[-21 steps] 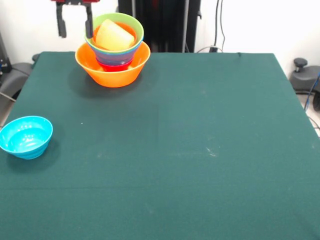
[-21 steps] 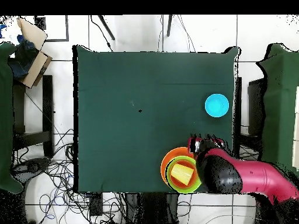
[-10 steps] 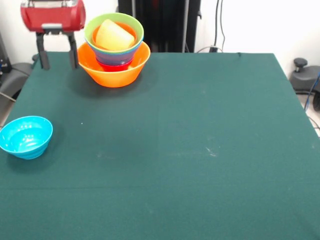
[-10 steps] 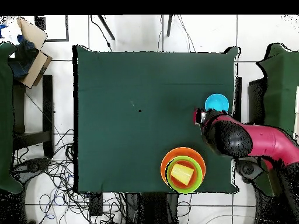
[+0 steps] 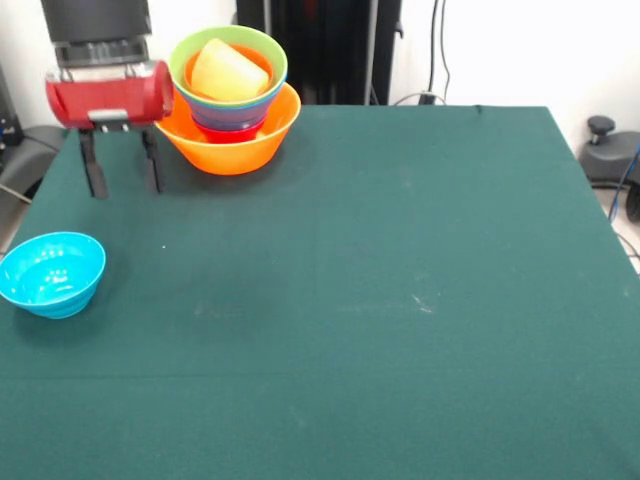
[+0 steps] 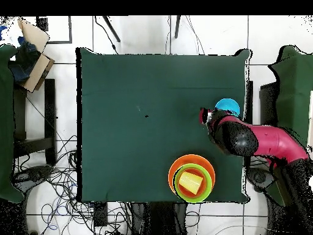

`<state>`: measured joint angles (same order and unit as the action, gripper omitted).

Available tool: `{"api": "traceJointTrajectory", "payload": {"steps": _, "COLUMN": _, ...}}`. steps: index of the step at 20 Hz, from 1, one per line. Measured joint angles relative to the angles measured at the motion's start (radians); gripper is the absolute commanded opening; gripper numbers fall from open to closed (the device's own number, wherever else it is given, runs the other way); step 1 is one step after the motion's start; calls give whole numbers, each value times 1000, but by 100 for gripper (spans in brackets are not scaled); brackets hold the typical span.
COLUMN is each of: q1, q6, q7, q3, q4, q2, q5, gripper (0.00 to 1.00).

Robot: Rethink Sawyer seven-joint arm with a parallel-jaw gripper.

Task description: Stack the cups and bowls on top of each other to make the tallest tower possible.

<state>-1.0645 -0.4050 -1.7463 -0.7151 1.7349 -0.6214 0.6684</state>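
Note:
The tower stands at the table's far left in the front view: a large orange bowl [image 5: 228,145] holds a red and a blue bowl, with a lime green bowl [image 5: 262,88] on top. A pale-yellow cup [image 5: 226,71] lies tilted inside the green one. In the overhead view the orange bowl [image 6: 172,175] and the cup [image 6: 190,181] show near the bottom edge. A lone cyan bowl [image 5: 50,272] sits at the left edge of the table; from above the cyan bowl [image 6: 229,104] is half covered by the arm. My gripper [image 5: 123,190] hangs open and empty between the tower and the cyan bowl, above the cloth.
The dark green table cloth [image 5: 400,300] spreads right and forward from the bowls. A cardboard box [image 6: 33,55] and loose cables [image 6: 55,177] lie on the floor beside the table. A black stand [image 5: 600,130] sits off the right edge.
My gripper has come down and moved away from the tower's side toward the cyan bowl, staying open. The bowls and the cup have not moved.

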Motion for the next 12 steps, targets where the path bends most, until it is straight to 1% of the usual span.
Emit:
{"api": "traceJointTrajectory", "payload": {"steps": 5, "q1": -24, "q6": 96, "q7": 0, "q3": 0, "q4": 0, "q2": 90, "q5": 91, "gripper": 100}}
{"api": "traceJointTrajectory", "payload": {"steps": 8, "q1": -42, "q6": 133, "q7": 0, "q3": 0, "q4": 0, "q2": 126, "q5": 131, "gripper": 100}}
{"api": "traceJointTrajectory", "payload": {"steps": 12, "q1": -67, "q6": 145, "q7": 0, "q3": 0, "q4": 5, "q2": 146, "q5": 155, "gripper": 100}}
